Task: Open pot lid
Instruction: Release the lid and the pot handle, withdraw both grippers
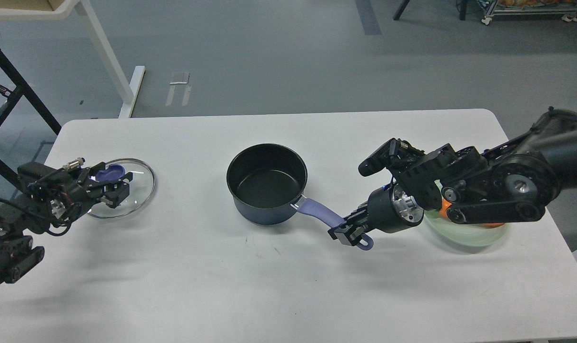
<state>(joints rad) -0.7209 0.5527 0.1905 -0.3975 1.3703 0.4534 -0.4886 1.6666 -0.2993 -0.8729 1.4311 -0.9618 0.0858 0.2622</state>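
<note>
At the table's left edge your left gripper sits over the glass lid, which lies flat by its purple knob; you cannot tell its finger spacing. The uncovered pot stands at centre. Your right gripper is clamped on the pot's purple handle. A green bowl sits far right.

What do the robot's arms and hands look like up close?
Both arms are black. The right arm is bulky, with round joint housings, a flat link with bolt heads and a shiny silver wrist ring. Its hand is small, blocky and black. The left arm looks more exposed, with loose black cables and a small silver plug on top; its hand is also black and boxy.
</note>
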